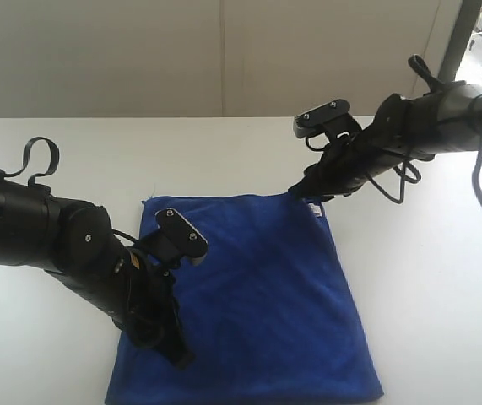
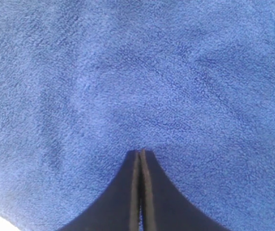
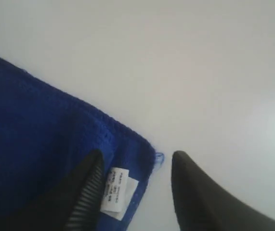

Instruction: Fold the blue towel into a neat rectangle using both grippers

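In the exterior view the blue towel (image 1: 257,295) lies flat on the white surface (image 1: 426,278), with the left end effector (image 1: 179,356) down on its lower left part and the right end effector (image 1: 302,189) at its far right corner. The left wrist view shows the left fingers pressed together, tips on the pile, with no cloth between them. The right wrist view shows the right fingers apart, straddling that corner unclamped, one beside a white label (image 3: 118,192) with print too small to read.
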You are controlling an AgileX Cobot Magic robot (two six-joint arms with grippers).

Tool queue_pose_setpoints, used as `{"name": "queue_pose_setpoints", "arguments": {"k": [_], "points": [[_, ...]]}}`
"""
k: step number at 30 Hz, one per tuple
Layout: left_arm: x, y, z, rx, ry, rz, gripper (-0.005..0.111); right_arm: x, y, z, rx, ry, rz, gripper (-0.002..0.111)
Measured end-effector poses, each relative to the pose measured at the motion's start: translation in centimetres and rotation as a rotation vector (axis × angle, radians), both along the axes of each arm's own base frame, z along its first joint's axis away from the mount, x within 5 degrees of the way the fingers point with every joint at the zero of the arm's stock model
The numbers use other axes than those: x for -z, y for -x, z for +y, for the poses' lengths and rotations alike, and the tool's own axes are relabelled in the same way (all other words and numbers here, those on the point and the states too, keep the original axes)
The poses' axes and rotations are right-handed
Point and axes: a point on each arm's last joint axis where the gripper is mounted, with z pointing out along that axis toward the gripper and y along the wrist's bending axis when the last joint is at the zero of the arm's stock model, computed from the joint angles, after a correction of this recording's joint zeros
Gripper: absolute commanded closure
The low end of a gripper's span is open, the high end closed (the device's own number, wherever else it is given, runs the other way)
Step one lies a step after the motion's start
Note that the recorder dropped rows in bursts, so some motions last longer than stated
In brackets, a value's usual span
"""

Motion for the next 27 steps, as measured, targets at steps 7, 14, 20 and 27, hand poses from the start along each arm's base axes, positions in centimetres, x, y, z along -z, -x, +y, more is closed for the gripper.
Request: {"name": "queue_pose_setpoints", "arguments": {"k": [7, 14, 20, 27], "points": [[0.0, 0.0, 0.0, 0.000, 0.000, 0.000, 0.107, 0.9, 0.0, 0.0, -0.004, 0.003, 0.028, 0.066], [0.0, 0.0, 0.0, 0.000, 0.000, 0.000, 0.107, 1.1, 0.4, 1.7, -0.045, 0.005, 0.037, 0.066], [0.0, 0.0, 0.0, 0.000, 0.000, 0.000, 0.107, 1.1, 0.9, 3.9, -0.100, 0.006, 0.050, 0.066], [0.0, 0.0, 0.0, 0.000, 0.000, 0.000, 0.107, 1.2, 1.3, 5.2, -0.137, 0.008, 0.058, 0.066]]}}
